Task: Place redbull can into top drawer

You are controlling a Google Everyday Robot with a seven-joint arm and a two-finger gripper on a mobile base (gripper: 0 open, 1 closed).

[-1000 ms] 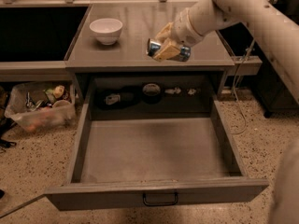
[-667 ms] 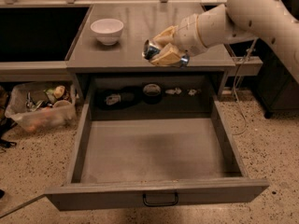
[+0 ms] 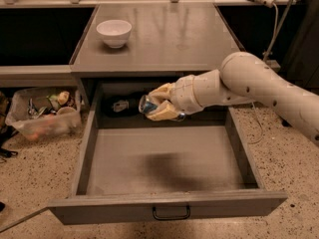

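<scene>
The top drawer (image 3: 164, 208) is pulled wide open, grey with a flat front panel and a small dark handle at its centre. My gripper (image 3: 158, 108) hangs over the drawer's back part, above its floor, and is shut on the redbull can (image 3: 148, 105). The can lies on its side between the fingers, its silver end pointing left; its blue-and-silver end shows, and so does its other end, at the right below the fingers. My white arm reaches in from the right.
A white bowl (image 3: 114, 32) stands on the grey counter top (image 3: 169, 39) at the back left. A small dark object (image 3: 119, 105) lies at the drawer's back left. A clear plastic bin (image 3: 42, 116) of clutter sits on the floor at left. Cables hang at right.
My gripper with the can has come down from counter-top height and moved left, now below the counter edge and over the drawer's back part.
</scene>
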